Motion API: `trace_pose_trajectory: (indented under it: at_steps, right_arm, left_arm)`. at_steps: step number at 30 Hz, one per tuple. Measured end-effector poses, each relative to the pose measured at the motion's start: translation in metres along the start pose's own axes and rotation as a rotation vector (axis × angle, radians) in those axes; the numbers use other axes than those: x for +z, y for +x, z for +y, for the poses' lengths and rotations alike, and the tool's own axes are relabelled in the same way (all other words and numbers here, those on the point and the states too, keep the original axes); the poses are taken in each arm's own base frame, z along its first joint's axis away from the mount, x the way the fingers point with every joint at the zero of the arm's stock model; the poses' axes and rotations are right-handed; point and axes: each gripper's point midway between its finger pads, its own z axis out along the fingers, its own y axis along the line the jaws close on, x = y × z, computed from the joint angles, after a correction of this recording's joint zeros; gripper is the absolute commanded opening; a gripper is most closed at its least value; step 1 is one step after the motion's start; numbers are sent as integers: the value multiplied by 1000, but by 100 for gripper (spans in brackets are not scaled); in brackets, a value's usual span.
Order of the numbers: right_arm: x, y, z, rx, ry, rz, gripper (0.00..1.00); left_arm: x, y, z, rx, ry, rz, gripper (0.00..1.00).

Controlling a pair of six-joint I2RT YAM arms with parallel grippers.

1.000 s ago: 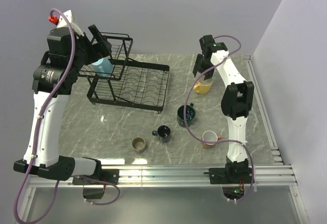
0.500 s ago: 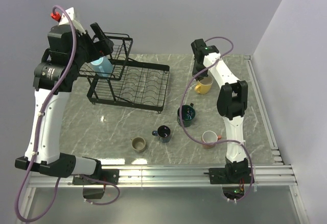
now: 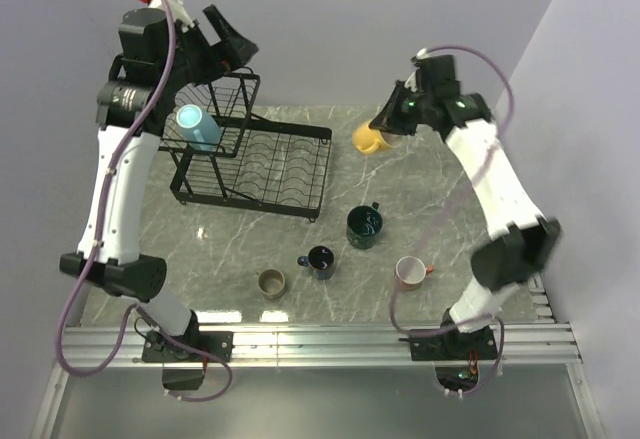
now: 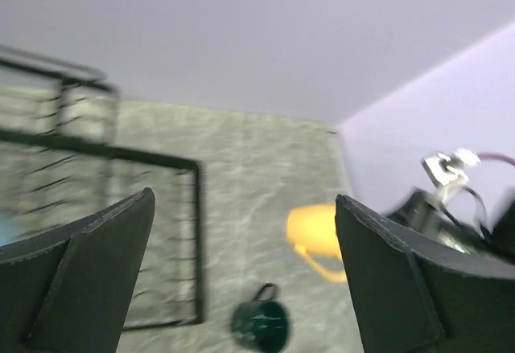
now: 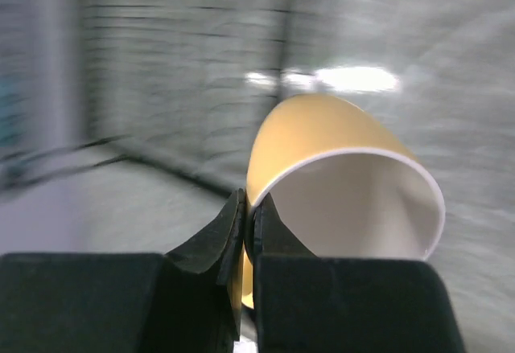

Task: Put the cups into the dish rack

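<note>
My right gripper (image 3: 386, 127) is shut on the rim of the yellow cup (image 3: 369, 138) and holds it tilted above the table, right of the dish rack (image 3: 290, 164). In the right wrist view one finger sits inside the yellow cup (image 5: 346, 176) and one outside, the gripper (image 5: 249, 216) pinching its wall. A light blue cup (image 3: 195, 126) lies in the rack's raised basket. My left gripper (image 3: 232, 44) hangs open high above the basket, holding nothing; its view looks down on the yellow cup (image 4: 315, 228) and the dark teal cup (image 4: 261, 326). On the table stand the teal (image 3: 364, 226), navy (image 3: 321, 260), olive-brown (image 3: 271, 282) and salmon-red (image 3: 408, 272) cups.
The rack's flat slotted tray (image 3: 283, 166) holds nothing. A metal rail (image 3: 320, 343) runs along the near edge of the table. Walls close in at the back and on the right.
My right gripper shut on the yellow cup's rim, lifted it off the table and carried it left toward the rack. My left arm rose up and back from the basket, still open.
</note>
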Motion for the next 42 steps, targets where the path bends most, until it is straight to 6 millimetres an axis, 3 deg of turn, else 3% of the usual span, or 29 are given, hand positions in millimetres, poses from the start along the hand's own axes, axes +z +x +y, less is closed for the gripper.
trace_pose_trajectory:
  at_steps: [3, 6, 8, 10, 16, 22, 25, 36, 42]
  right_arm:
    - [-71, -1, 64, -4, -316, -100, 0]
    - [-128, 1, 110, -24, -568, -167, 0]
    - [-156, 2, 130, -38, -695, -190, 0]
    - [-172, 4, 141, -39, -771, -198, 0]
    - [-182, 9, 147, -27, -847, -173, 0]
    - [-187, 8, 148, -22, -865, -172, 0]
    - [-190, 6, 149, -25, -876, -180, 0]
    - [-204, 4, 154, -31, -914, -195, 0]
    - [-205, 9, 153, -35, -925, -190, 0]
  left_arm:
    - [16, 6, -21, -71, 124, 29, 100]
    - [29, 28, -38, -187, 269, 90, 98]
    - [36, 48, -45, -272, 353, 154, 99]
    - [41, 66, -52, -350, 434, 213, 99]
    - [32, 101, -85, -542, 660, 353, 99]
    - [-1, 100, -131, -546, 857, 401, 99]
    - [-11, 102, -144, -536, 909, 419, 98]
    - [-15, 128, -142, -516, 825, 489, 92]
    - [-30, 122, -152, -539, 894, 481, 86]
